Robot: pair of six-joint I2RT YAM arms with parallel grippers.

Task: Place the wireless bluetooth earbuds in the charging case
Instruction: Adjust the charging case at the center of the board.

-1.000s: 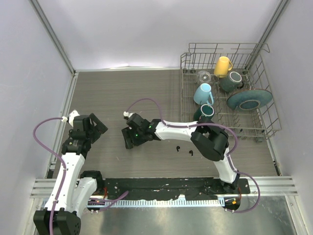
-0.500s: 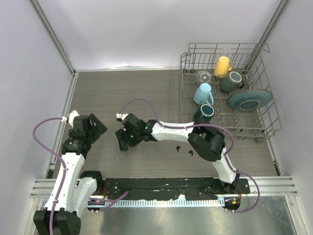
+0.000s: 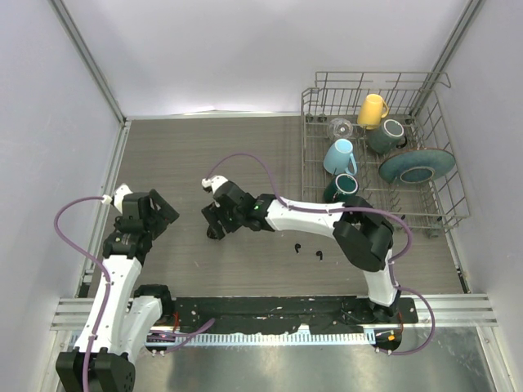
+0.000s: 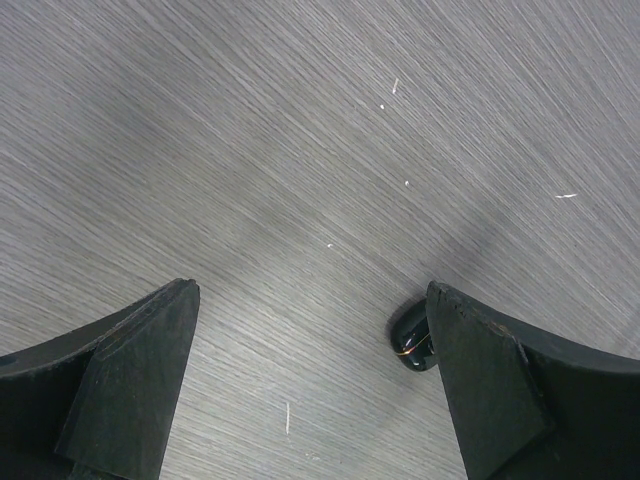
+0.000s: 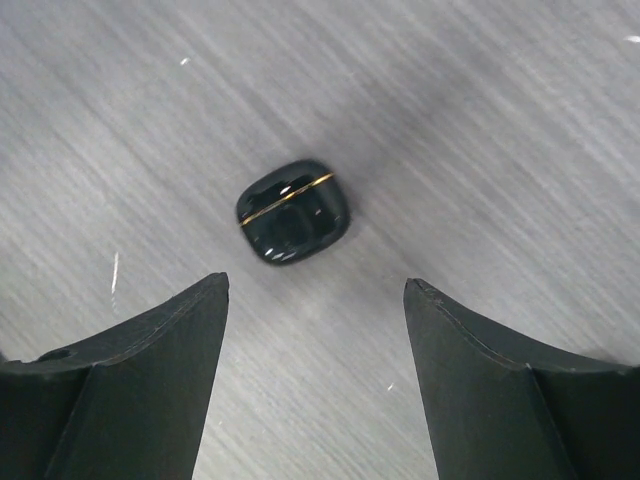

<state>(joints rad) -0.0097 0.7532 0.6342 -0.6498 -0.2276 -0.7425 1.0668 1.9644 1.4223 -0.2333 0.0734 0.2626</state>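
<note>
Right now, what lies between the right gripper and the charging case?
Nothing; the right wrist view shows only bare table between the right gripper and the charging case.

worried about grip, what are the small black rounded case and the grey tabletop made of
Small black rounded case: looks like glossy hard plastic, given bright highlights, with a gold seam. Grey tabletop: probably matte wood-grain laminate, judging by fine streaks.
</note>
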